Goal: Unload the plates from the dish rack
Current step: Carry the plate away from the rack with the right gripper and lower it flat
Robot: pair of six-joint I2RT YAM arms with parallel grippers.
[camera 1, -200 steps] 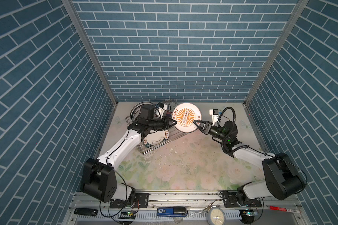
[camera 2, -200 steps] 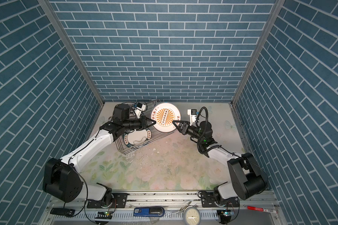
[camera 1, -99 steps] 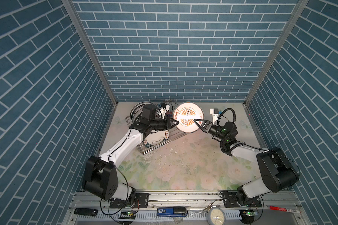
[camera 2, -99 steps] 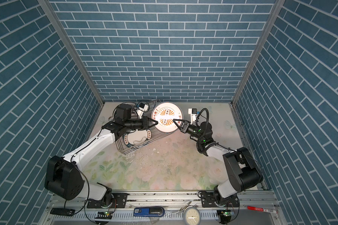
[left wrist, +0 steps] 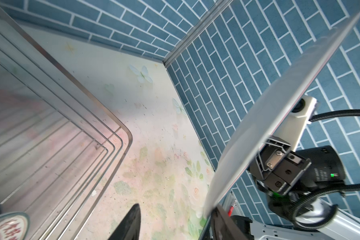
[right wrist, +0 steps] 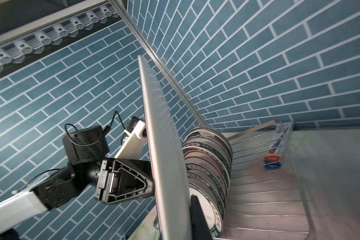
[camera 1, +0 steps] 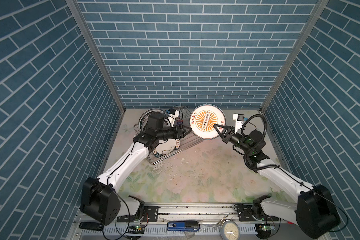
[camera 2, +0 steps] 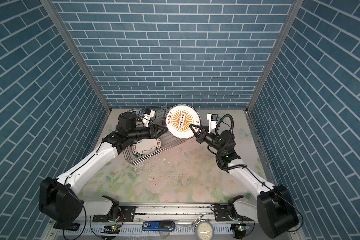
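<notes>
standing at the table's back left, the dish rack (right wrist: 258, 197) holds a close row of plates (right wrist: 208, 162), so most of the unloading seems yet to do; no plate lies on the table. the sunburst plate (camera 1: 206, 121) hangs on edge by the rack's right end, pinched at its rim by the right gripper (camera 1: 217, 127). the left gripper (camera 1: 188, 131) has its jaws apart beside the opposite rim; contact cannot be told. the left arm hides the row's count.
</notes>
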